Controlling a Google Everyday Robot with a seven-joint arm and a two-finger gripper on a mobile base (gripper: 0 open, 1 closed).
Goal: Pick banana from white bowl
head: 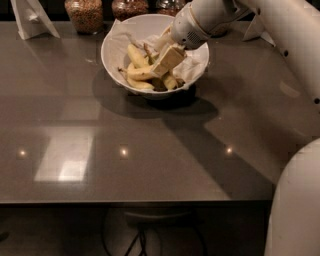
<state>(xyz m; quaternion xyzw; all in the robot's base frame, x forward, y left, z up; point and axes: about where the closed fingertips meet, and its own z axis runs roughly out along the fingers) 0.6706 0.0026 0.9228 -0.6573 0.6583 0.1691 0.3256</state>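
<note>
**Desk:** What's on your screen, starting at the left?

**Me:** At the far left corner of the grey table (150, 170) I see a folded white card (31, 19). Next along the back edge stand glass jars (84, 12) of brown grains, just behind the white bowl (145, 24).

**Desk:** And the bowl itself?

**Me:** It sits toward the back of the table, a little left of middle in my view, lined with crumpled white paper (196, 66). The banana (141, 74) lies inside it across the left half, with its dark tip pointing left. A shorter banana (140, 85) lies just in front of it.

**Desk:** Where's the gripper?

**Me:** The gripper (167, 59) is down inside the bowl, right of centre, against the right end of the banana. From this angle I cannot tell whether it has closed on the fruit or only rests against it.

**Desk:** The arm?

**Me:** My arm (200, 22) reaches in from the upper right, over the bowl's rim. The robot's white body (295, 200) fills the right edge.
</note>
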